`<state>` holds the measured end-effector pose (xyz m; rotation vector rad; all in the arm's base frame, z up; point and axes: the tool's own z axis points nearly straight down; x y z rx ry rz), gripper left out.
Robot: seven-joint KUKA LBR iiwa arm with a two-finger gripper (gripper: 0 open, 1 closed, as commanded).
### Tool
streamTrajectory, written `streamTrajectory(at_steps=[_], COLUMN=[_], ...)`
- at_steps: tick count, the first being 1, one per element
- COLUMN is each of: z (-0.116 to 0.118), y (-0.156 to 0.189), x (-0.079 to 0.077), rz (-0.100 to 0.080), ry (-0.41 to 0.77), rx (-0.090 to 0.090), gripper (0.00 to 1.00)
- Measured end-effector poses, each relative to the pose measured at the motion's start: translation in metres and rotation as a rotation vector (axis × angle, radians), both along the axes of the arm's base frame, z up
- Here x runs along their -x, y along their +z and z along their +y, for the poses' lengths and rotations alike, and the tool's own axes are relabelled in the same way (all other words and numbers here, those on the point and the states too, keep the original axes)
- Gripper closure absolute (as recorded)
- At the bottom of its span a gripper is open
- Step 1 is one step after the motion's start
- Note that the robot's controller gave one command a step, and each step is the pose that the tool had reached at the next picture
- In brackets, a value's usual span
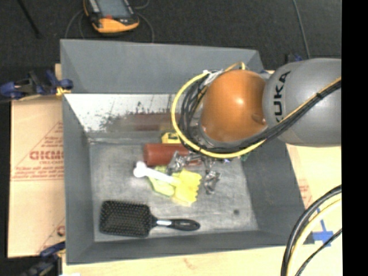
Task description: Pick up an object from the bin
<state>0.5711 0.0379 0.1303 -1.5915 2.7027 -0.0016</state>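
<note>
One grey bin, speckled back wall, dark floor beyond.

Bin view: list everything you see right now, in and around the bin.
bin: one, grey, centre
hairbrush: one, black, bin floor, front left
yellow piece: one, yellow, floor centre
stick: one, white and pale green, left of the yellow piece
cylinder: one, red, just behind the stick
small item: one, yellow, by back wall
handheld device: one, orange and black, outside, beyond far wall
arm: one, silver, orange cover, from right
gripper: one, open, over the yellow piece
</note>
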Motion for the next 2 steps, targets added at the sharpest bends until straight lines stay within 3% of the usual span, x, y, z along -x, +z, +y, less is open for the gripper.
streamTrajectory(at_steps=[1, 2], z=[-0.0134, -0.0135], y=[-0.0540, -0.0540], x=[-0.0287, -0.0287], rz=[-0.009, -0.009], ry=[0.095, 0.094], rx=[-0.003, -0.003], gripper=[1.00, 1.00])
